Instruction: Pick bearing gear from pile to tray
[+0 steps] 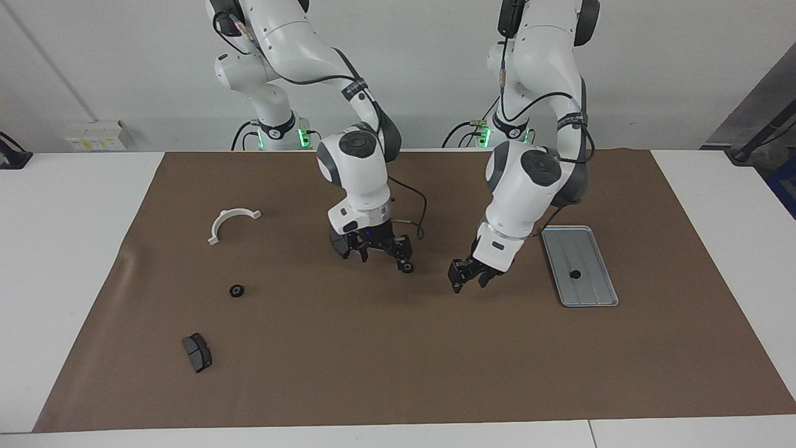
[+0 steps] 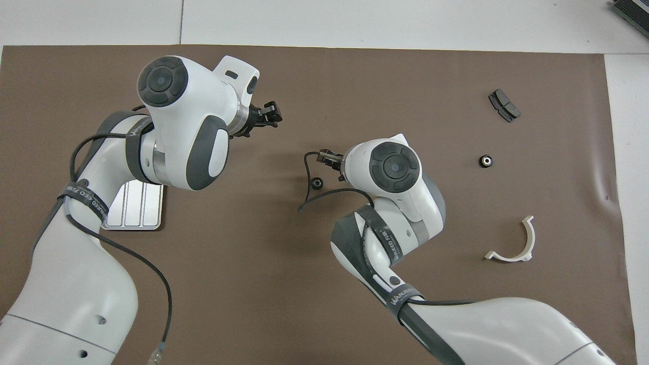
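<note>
White table [image 1: 62,249] under brown mat [image 1: 398,373] with scattered parts.

This is a robotics lab or test bench, not a home or shop. Two white robot arms [image 1: 360,168] stand side by side on bases with green status lights at the edge of a plain white table [image 1: 56,249], with black cables running along them. A brown paper mat [image 1: 398,361] covers the work area, and only a few small machine parts lie scattered on it: black gears [image 1: 236,290], dark brake-pad pieces [image 1: 197,352], a white half-ring bracket [image 1: 231,223] and a grooved metal tray [image 1: 591,298]. The wall is bare and white, with a small wall box [image 1: 96,135] low down.
</note>
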Controlling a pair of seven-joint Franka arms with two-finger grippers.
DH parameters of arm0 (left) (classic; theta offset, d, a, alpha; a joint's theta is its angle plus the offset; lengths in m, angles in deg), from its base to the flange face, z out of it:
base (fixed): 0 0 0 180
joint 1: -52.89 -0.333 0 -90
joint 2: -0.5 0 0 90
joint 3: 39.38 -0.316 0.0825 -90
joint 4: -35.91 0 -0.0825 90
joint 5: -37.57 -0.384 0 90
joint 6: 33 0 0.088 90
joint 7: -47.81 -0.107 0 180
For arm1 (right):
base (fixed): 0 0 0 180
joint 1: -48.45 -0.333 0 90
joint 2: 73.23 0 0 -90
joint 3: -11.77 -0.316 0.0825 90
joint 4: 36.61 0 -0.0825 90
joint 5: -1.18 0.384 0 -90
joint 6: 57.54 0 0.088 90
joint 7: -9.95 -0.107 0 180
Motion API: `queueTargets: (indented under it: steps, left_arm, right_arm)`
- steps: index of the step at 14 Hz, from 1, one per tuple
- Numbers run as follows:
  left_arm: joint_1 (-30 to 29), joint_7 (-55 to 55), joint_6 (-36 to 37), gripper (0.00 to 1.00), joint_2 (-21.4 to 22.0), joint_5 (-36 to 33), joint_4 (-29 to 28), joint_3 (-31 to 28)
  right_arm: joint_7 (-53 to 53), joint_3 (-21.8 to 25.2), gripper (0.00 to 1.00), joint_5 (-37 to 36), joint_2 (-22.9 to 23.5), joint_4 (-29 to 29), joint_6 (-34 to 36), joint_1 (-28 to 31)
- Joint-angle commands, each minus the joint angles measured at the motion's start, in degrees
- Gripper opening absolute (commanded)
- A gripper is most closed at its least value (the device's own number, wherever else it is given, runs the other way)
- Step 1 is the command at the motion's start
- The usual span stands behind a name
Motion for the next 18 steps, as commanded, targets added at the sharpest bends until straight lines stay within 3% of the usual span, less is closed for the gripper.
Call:
queueTargets:
  steps: [1,8,11,18]
  left_arm:
    - [3.6,1.3,2.4,0.69,-4.5,0.6,5.5,-1.2]
    - [8.0,1.0,3.0,0.65,-4.9,-6.1,4.8,-0.9]
    - [12.0,1.3,4.5,0.65,-8.9,-7.6,4.5,-1.2]
    - [12.6,1.6,5.9,0.6,-8.4,-7.2,4.0,-1.0]
  right_arm:
    - [9.0,-0.7,1.0,-0.9,-3.7,0.9,4.1,5.4]
    - [38.0,-0.9,1.0,-0.9,-3.9,1.0,5.4,21.3]
    - [47.9,-0.9,1.0,-0.9,-2.4,2.7,4.9,25.1]
    - [54.1,-1.0,1.0,0.2,3.2,3.5,0.5,28.2]
